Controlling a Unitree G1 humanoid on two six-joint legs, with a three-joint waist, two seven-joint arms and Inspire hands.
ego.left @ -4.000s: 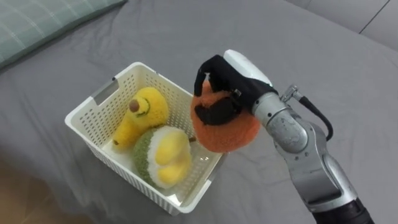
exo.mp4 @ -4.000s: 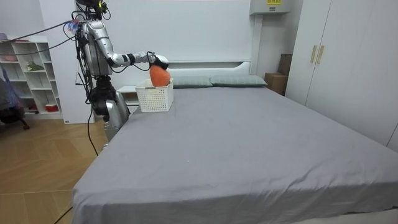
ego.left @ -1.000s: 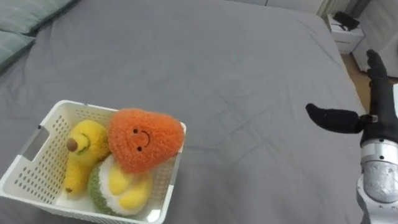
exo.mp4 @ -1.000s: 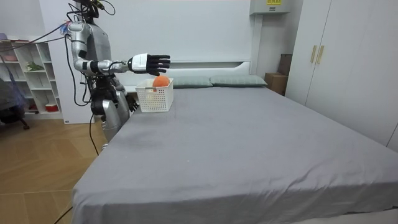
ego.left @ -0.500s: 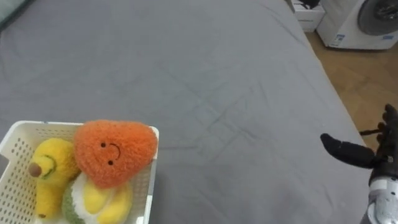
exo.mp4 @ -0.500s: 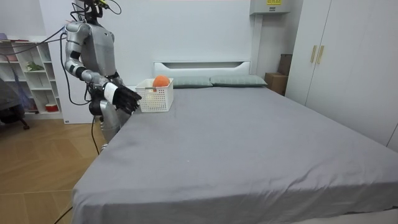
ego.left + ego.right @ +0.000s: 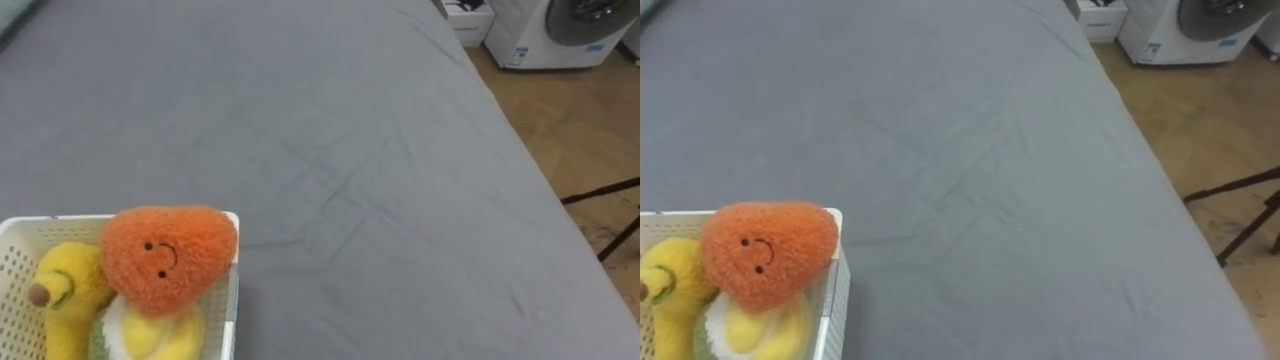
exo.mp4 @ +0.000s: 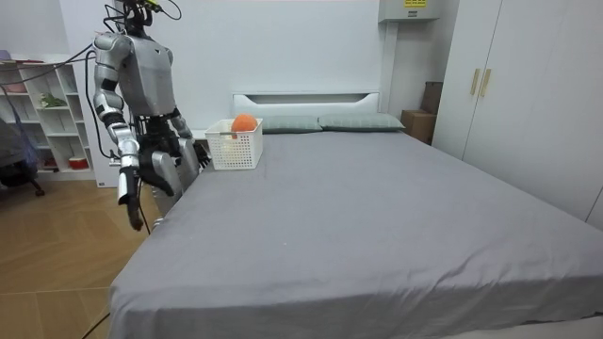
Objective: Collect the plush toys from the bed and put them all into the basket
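A white slatted basket (image 7: 231,300) stands on the grey bed (image 7: 330,140) at the lower left of the eye views. On top of its load sits an orange plush with a smiling face (image 7: 166,257). Under that plush lie a yellow banana plush (image 7: 66,288) and a green-and-yellow plush (image 7: 150,335). In the room view the basket (image 8: 235,149) is at the bed's head corner, with the orange plush (image 8: 244,121) poking out. I stand beside that corner. My right hand (image 8: 133,213) hangs open by my thigh, holding nothing. My left hand (image 8: 199,153) is a small dark shape at my hip.
Two pillows (image 8: 325,122) lie along the headboard. The bed's edge runs down the right of the eye views to a wooden floor (image 7: 570,130) with a white appliance (image 7: 555,30) and a dark stand leg (image 7: 610,215). White shelves (image 8: 42,113) are behind me.
My right arm has swung down from in front of me to hang at my side, leaving the eye views. The eye views have shifted a little; the toys stay in the basket.
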